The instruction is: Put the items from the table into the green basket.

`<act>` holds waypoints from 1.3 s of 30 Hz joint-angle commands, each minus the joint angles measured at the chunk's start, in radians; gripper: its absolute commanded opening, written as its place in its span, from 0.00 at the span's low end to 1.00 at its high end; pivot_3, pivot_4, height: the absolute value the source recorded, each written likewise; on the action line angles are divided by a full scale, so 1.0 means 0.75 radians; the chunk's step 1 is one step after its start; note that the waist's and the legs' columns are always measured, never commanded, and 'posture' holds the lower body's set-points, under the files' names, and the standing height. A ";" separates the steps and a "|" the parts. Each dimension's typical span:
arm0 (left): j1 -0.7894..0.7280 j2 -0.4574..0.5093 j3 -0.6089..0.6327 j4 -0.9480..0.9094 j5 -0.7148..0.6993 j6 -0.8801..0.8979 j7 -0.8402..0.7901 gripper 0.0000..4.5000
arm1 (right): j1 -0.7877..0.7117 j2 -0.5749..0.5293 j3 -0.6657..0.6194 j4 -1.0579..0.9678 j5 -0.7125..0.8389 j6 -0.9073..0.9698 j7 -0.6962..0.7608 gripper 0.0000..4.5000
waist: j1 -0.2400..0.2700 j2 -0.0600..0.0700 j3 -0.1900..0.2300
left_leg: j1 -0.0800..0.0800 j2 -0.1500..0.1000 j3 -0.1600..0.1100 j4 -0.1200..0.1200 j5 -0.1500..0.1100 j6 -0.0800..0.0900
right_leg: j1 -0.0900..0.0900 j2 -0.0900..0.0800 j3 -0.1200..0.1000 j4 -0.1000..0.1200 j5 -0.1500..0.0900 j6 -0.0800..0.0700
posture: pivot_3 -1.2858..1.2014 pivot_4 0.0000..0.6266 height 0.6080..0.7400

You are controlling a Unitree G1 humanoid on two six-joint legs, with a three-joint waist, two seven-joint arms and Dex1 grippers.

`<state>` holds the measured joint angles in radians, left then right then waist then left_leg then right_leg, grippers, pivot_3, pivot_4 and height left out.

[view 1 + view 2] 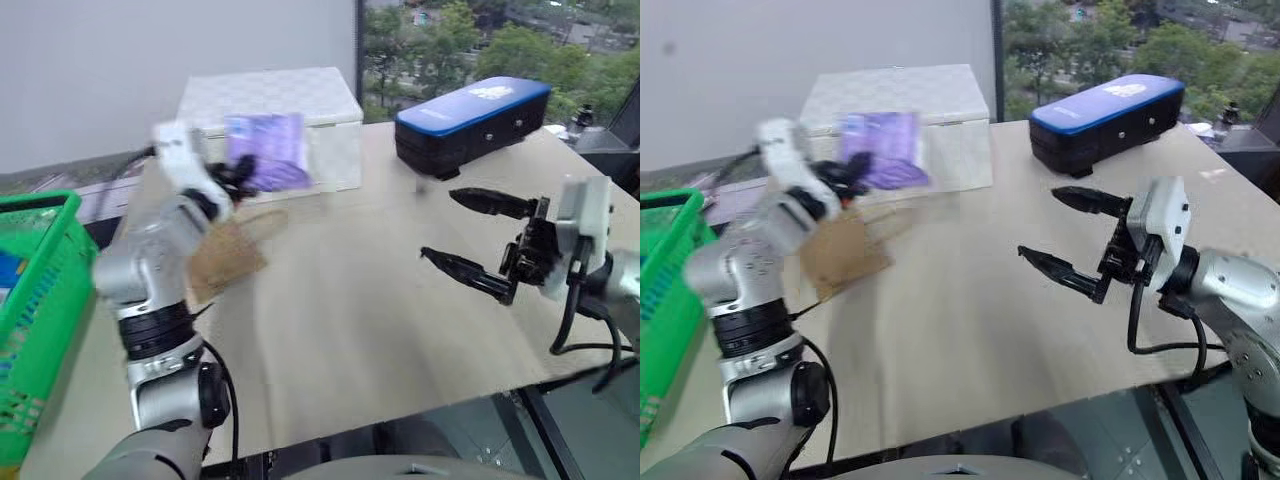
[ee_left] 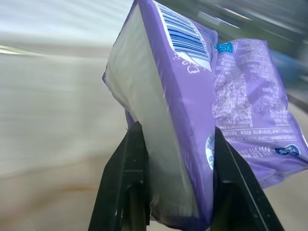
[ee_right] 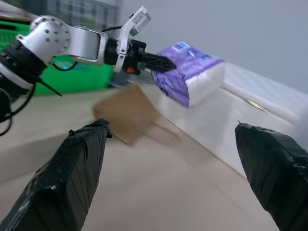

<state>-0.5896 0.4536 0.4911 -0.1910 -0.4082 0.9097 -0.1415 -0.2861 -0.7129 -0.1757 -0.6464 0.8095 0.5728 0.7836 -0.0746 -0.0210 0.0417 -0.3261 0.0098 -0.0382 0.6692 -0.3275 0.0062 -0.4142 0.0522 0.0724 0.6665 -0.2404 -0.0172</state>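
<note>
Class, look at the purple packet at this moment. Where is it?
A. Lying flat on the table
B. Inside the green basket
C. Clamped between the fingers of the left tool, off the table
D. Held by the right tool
C: the left tool pinches the purple packet between its fingers, lifted above the table.

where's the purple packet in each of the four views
Left eye view: purple packet upper left of centre, held by the left gripper, before the white box.
Right eye view: upper left, same white box behind.
Left wrist view: centre, clamped between the black fingers.
Right wrist view: upper centre, white box beside.
Shared landmark: the white box.
</note>
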 commanded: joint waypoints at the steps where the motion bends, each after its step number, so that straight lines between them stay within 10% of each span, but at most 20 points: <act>1: 0.039 0.145 0.112 -0.118 0.165 -0.125 0.139 0.16 | -0.153 0.041 0.082 0.093 0.005 -0.048 0.082 1.00 | 0.058 -0.002 -0.001 | 0.001 -0.001 -0.002 0.000 0.000 -0.001 | -0.002 -0.002 -0.002 0.000 0.000 -0.001 | 0.59 0.00 1.00; 10: 0.202 0.383 0.335 -0.038 0.315 -0.101 0.208 0.16 | -0.468 0.174 0.257 0.304 -0.029 -0.016 0.167 1.00 | 0.327 -0.011 -0.007 | -0.011 -0.010 -0.016 -0.002 0.003 -0.005 | -0.013 -0.024 -0.026 -0.004 0.002 -0.003 | 0.63 0.00 1.00; 19: 0.245 0.361 0.404 -0.021 0.291 -0.080 0.189 1.00 | -0.475 0.186 0.278 0.361 -0.088 -0.057 0.243 1.00 | 0.431 -0.018 -0.012 | -0.027 -0.014 -0.032 0.001 0.003 -0.005 | -0.021 -0.030 -0.046 -0.004 0.003 -0.006 | 0.65 0.00 1.00; 30: 0.139 0.063 0.043 -0.381 -0.233 0.013 -0.145 1.00 | -0.246 0.087 0.150 0.353 -0.299 -0.121 0.106 1.00 | 0.495 -0.018 -0.021 | -0.028 -0.013 -0.029 0.002 0.002 -0.005 | -0.021 -0.032 -0.051 -0.004 0.004 -0.007 | 0.60 0.00 1.00; 39: 0.472 0.080 -0.260 -0.482 -0.387 0.036 -0.422 1.00 | 0.221 -0.042 -0.115 0.370 -0.447 -0.206 0.029 1.00 | 0.328 -0.011 -0.025 | -0.026 -0.010 -0.016 0.003 0.000 -0.001 | -0.021 -0.027 -0.040 -0.004 0.004 -0.007 | 0.54 0.00 1.00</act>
<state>-0.2598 0.4902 0.2935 -0.5127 -0.6748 0.9518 -0.4203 -0.1401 -0.7277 -0.1934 -0.3667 0.4932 0.4534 0.8157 0.1715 -0.0293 0.0230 -0.3449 0.0031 -0.0493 0.6713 -0.3284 0.0078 -0.4296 0.0325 0.0427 0.6642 -0.2373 -0.0228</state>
